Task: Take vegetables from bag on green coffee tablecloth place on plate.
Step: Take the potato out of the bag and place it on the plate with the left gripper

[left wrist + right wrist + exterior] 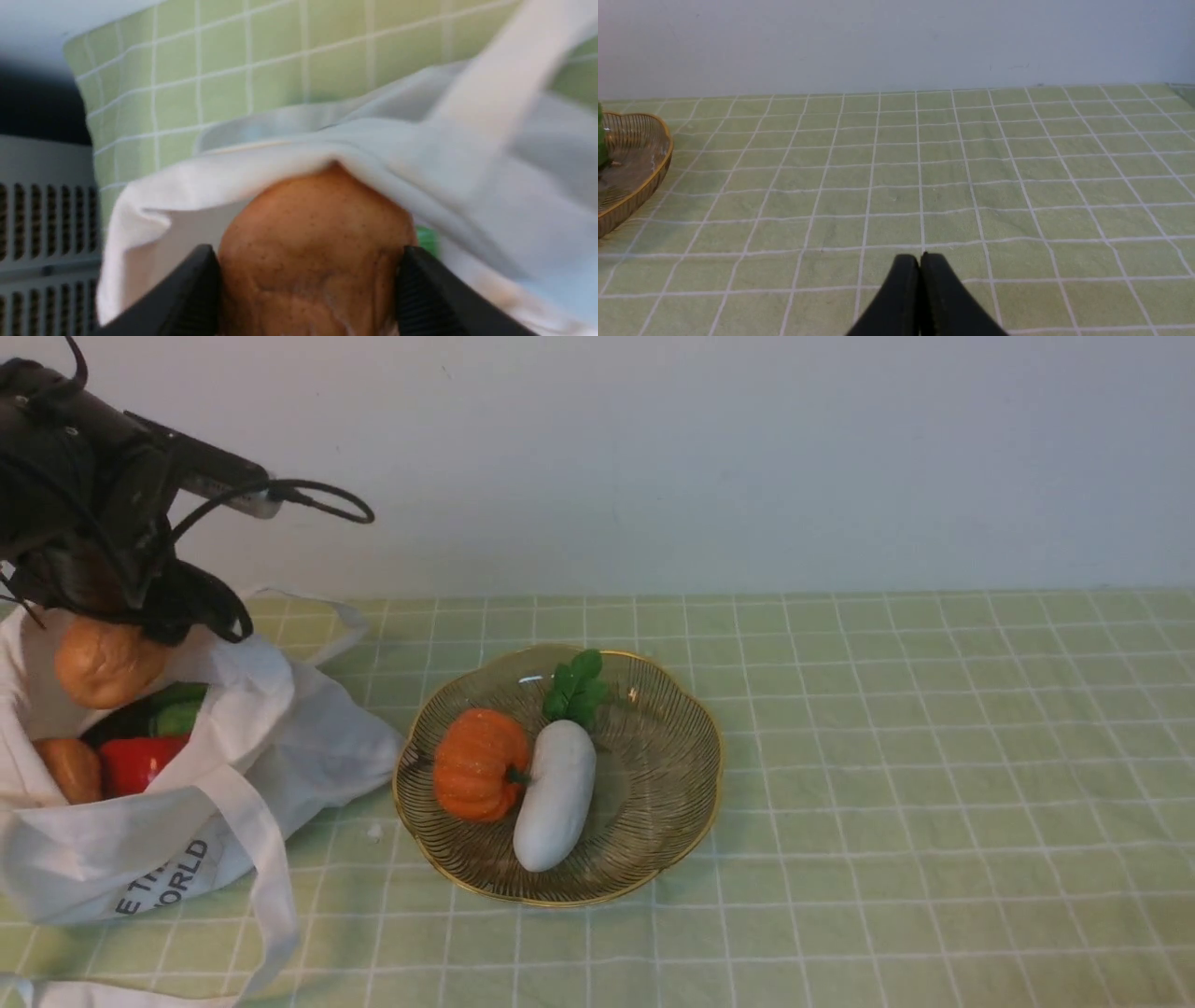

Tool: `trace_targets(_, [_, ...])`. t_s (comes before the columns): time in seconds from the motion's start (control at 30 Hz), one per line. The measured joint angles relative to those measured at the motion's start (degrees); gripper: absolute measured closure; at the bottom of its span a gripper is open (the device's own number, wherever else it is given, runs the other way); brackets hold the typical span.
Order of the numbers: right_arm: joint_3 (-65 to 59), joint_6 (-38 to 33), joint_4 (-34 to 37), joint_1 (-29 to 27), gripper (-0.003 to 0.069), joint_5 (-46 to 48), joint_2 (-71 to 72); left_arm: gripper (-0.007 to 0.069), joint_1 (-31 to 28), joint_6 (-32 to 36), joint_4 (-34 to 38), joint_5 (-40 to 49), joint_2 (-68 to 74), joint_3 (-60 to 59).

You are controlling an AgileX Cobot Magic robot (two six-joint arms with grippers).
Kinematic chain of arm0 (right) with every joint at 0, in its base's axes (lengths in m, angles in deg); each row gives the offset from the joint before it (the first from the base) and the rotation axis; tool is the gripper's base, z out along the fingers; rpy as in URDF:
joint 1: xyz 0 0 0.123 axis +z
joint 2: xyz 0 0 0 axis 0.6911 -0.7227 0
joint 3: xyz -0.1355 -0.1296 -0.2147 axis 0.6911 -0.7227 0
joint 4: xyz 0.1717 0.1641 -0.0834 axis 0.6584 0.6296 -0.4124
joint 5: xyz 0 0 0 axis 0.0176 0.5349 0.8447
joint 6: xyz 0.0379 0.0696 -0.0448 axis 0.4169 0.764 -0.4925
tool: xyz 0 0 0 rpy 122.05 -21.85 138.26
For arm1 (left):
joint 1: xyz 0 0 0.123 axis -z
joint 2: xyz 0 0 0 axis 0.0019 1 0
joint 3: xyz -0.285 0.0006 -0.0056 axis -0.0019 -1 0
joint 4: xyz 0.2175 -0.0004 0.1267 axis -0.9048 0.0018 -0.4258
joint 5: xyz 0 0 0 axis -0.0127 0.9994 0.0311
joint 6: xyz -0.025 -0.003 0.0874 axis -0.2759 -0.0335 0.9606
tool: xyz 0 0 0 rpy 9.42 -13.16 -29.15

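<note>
The left hand clamps the brown potato across its width, just above the mouth of the bag at far left. The plate lies to its right and slightly nearer, with free space right of the pumpkin and radish; the right hand, pinched shut and empty, hovers over the green coffee tablecloth.

We could read print in only one place, in the front view: black capital letters low on the side of the white cloth bag. They stood in two lines slanting upward to the right. Folds of the cloth cut off both lines, so the upper one showed "E TH" and the lower "ORLD".
</note>
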Motion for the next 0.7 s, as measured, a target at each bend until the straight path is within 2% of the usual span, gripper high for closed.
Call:
trace_targets(0.07, [0.0, 0.0, 0.0, 0.0, 0.0673, 0.0, 0.0, 0.0195, 0.49, 0.12, 1.44, 0.39, -0.58, 0.0])
trace_targets(0.13, [0.0, 0.0, 0.0, 0.0, 0.0673, 0.0, 0.0, 0.0195, 2.42, 0.9, 7.19, 1.65, -2.65, 0.0])
trace_targets(0.17, [0.0, 0.0, 0.0, 0.0, 0.0673, 0.0, 0.0, 0.0195, 2.56, 1.0, 7.68, 1.84, -2.82, 0.0])
trace_targets(0.33, [0.0, 0.0, 0.0, 0.0, 0.0673, 0.0, 0.0, 0.0195, 8.34, 8.02, 21.18, 1.7, -6.47, 0.0])
trace_targets(0.47, [0.0, 0.0, 0.0, 0.0, 0.0673, 0.0, 0.0, 0.0195, 13.44, 13.15, 28.31, -2.66, -5.72, 0.0])
trace_targets(0.7, [0.0, 0.0, 0.0, 0.0, 0.0673, 0.0, 0.0, 0.0195, 20.53, 14.06, 37.77, -14.29, -0.07, 0.0])
